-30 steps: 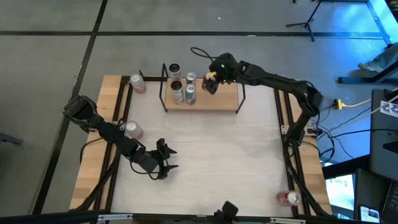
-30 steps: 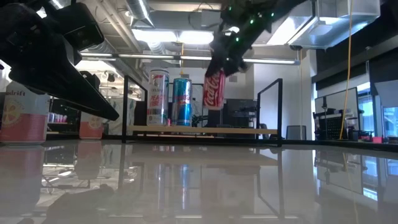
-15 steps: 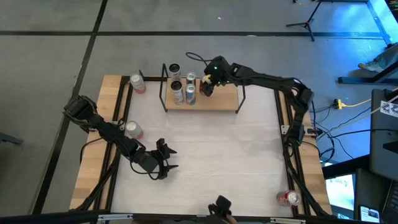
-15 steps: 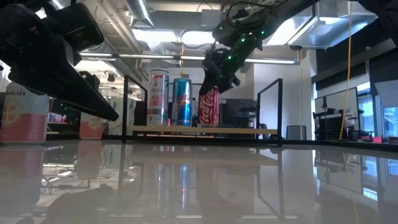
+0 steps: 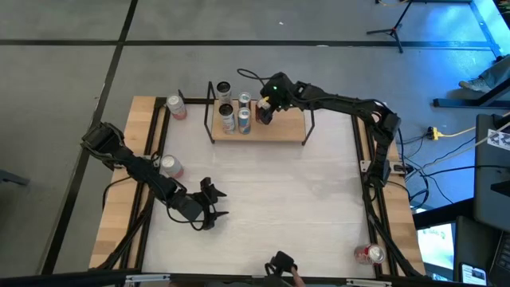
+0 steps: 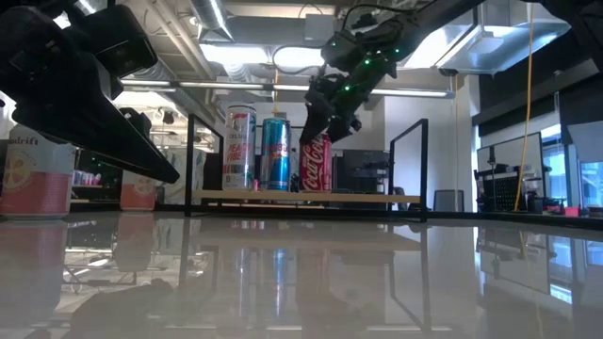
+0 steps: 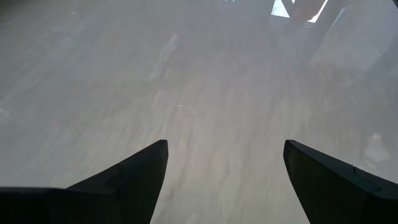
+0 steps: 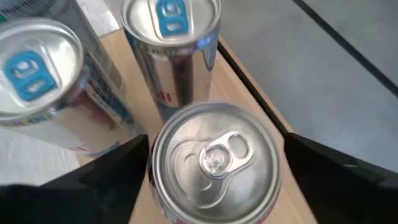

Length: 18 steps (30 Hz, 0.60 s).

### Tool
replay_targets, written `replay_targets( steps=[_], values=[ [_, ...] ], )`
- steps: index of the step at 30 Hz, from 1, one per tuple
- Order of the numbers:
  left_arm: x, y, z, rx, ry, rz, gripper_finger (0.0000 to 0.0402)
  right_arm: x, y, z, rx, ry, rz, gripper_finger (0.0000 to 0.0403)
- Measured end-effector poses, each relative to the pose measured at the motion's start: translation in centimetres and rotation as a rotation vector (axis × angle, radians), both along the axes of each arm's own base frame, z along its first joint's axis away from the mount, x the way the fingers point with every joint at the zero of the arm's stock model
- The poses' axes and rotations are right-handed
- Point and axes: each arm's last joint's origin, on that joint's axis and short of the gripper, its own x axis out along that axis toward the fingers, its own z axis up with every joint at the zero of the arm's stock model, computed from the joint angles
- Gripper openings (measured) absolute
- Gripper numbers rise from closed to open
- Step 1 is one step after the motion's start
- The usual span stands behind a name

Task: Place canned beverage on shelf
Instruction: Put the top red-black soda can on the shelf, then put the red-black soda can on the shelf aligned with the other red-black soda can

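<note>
High view: right gripper [image 5: 265,111] over the shelf [image 5: 283,127]; left gripper [image 5: 210,204] well apart from it.
Low view: red cola can [image 6: 317,163] upright on shelf, beside blue can [image 6: 276,154].
Left wrist: fingers spread above bare table [image 7: 205,93].
Right wrist: fingers [image 8: 118,163] spread either side of the can, apart from it.

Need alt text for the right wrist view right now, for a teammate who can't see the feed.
Looking down from the right gripper, a red can's silver top with its pull tab sits between the two dark fingers, which stand apart on either side of it. Beyond it on the light-wood shelf stand two slimmer cans with blue tabs.
</note>
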Motion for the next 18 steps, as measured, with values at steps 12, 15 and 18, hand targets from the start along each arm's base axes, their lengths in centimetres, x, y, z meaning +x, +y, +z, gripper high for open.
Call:
replay_targets(
  steps=[12,15,18],
  values=[
    [0.0,0.0,0.0,0.002,0.001,-0.001,0.0310,-1.4,0.8,3.1,-0.029,-0.038,0.006,0.0315],
    [0.0,0.0,0.0,0.002,0.001,-0.001,0.0310,-3.0,1.7,5.6,-0.033,-0.061,0.014,0.0309],
    [0.0,0.0,0.0,0.002,0.001,-0.002,0.0310,-4.9,2.9,8.0,-0.030,-0.080,0.023,0.0307]
  ],
)
